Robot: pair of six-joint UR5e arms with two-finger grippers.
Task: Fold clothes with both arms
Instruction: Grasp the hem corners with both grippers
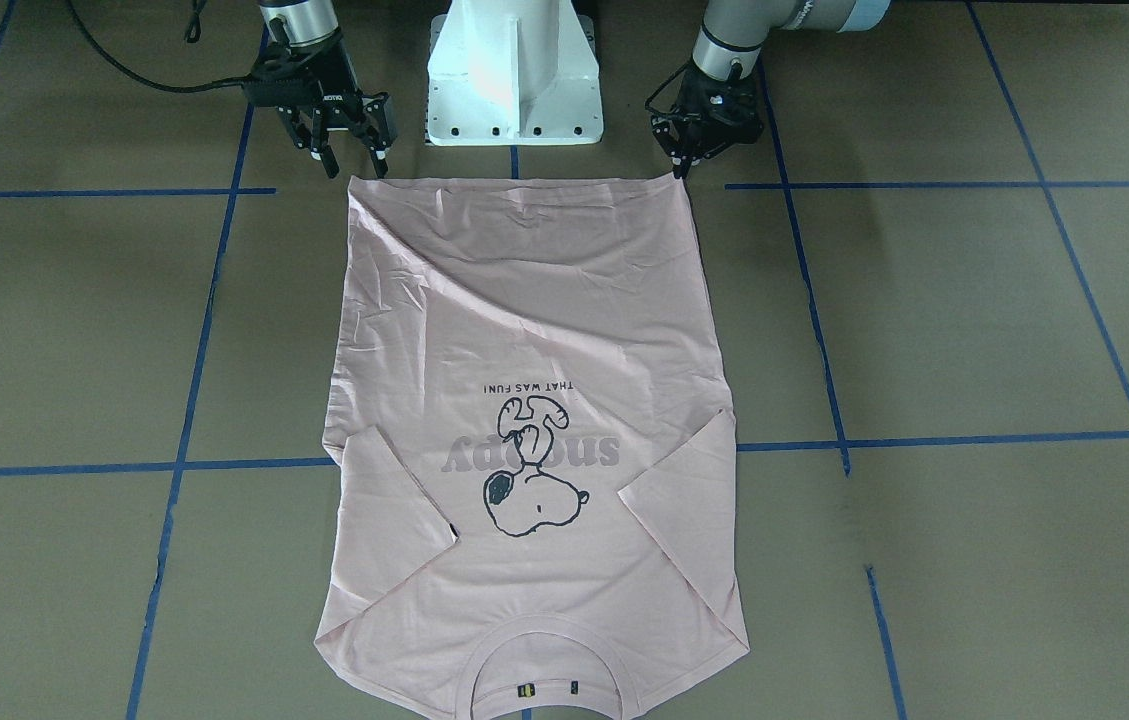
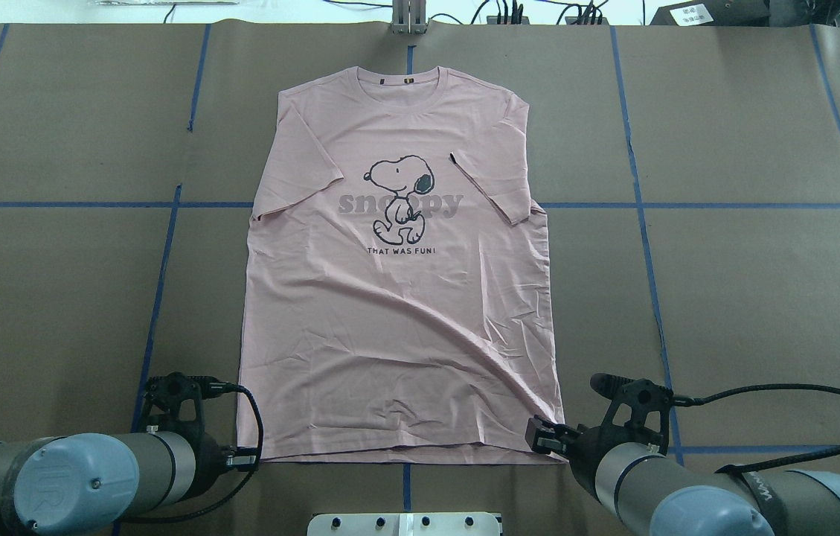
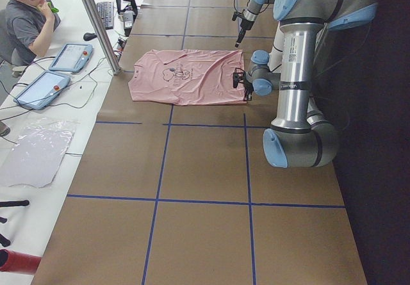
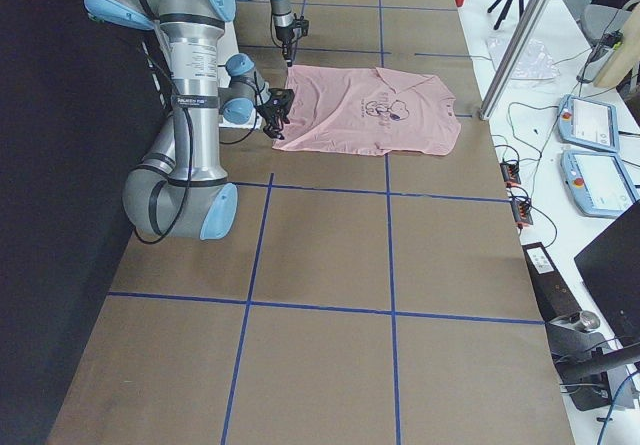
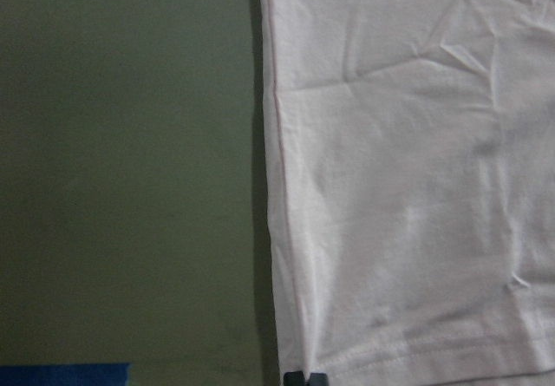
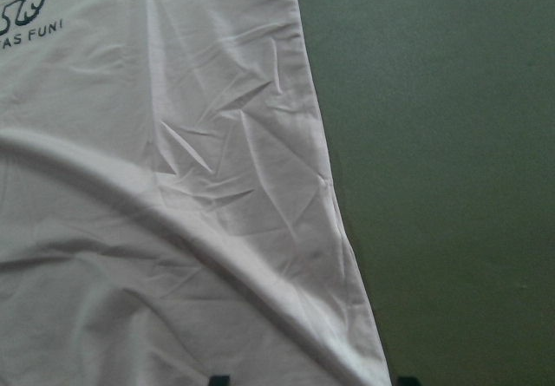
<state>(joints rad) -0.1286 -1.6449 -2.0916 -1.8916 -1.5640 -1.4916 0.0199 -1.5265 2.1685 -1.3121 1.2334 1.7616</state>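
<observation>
Pale pink cotton T-shirt [image 1: 524, 300] with dog print: flat on brown paper-covered table [image 1: 924, 320], hem right by both pincers, collar far from them | left black pincer [image 1: 681, 172]: pressed together, pinching one hem corner | right black pincer [image 1: 356, 168]: spread, above other hem corner

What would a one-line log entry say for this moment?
T-shirt flat, print up | left gripper pinching hem corner | right gripper open over other corner
</observation>
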